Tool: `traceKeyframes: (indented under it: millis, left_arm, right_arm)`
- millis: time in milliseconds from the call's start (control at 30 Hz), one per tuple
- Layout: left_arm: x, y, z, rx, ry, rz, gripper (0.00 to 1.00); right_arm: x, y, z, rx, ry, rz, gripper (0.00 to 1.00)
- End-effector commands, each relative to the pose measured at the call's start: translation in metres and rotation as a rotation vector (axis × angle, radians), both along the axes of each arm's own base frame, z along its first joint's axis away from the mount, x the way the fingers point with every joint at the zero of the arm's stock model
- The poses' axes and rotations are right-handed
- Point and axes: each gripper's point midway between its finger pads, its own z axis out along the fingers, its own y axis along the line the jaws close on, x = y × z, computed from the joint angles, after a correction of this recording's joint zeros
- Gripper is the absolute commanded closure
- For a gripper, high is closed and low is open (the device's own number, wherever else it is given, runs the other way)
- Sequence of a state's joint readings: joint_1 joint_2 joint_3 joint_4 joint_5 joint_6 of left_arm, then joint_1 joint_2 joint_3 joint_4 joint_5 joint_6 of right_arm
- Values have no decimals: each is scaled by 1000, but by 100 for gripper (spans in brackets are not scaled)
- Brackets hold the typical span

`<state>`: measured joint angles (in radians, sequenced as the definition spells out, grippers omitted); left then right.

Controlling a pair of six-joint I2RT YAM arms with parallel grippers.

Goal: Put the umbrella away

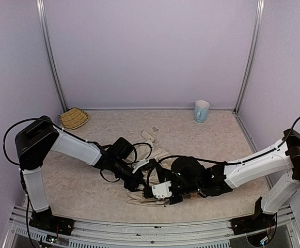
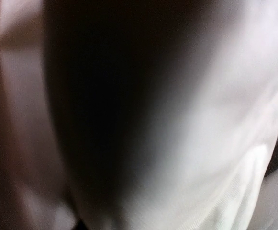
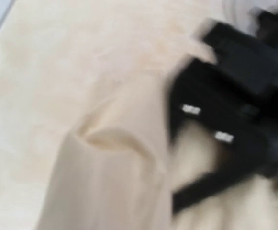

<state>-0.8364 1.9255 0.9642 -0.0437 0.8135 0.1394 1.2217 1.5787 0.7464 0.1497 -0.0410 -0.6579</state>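
Crumpled cream umbrella (image 1: pixel 138 199), well nearer than the mug (image 1: pixel 202 110), is seemingly met by left gripper (image 1: pixel 138 182) and right gripper (image 1: pixel 162 192), closure indiscernible.

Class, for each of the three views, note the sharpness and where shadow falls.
Top external: sharp and evenly lit, the umbrella fabric clear. Left wrist: out of focus, pale fabric fills the frame, a dark shadow down the middle. Right wrist: motion-blurred throughout, edges smeared.

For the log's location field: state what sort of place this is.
Probably a robot test cell: plain lilac wall panels in silver metal framing; white-and-black left arm and right arm mounted on a beige speckled tabletop.
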Motion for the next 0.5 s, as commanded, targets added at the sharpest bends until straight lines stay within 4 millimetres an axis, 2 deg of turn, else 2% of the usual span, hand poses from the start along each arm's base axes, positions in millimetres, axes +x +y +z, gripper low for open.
traceKeyframes:
  millis: [0, 167, 233, 367, 467]
  left_arm:
    - [-29, 24, -37, 142, 102, -50, 60]
    - [-32, 20, -39, 144, 122, -92, 60]
    - [-36, 19, -41, 140, 128, -111, 59]
    - [-41, 19, -43, 144, 134, -139, 58]
    - [-39, 20, -41, 146, 115, -141, 50]
  right_arm:
    - [25, 3, 30, 132, 90, -77, 100]
    - [68, -1, 31, 180, 204, -206, 100]
    - [82, -4, 19, 170, 252, -256, 100]
    - [91, -9, -11, 143, 367, -291, 100]
    - [96, -18, -36, 98, 419, -335, 100]
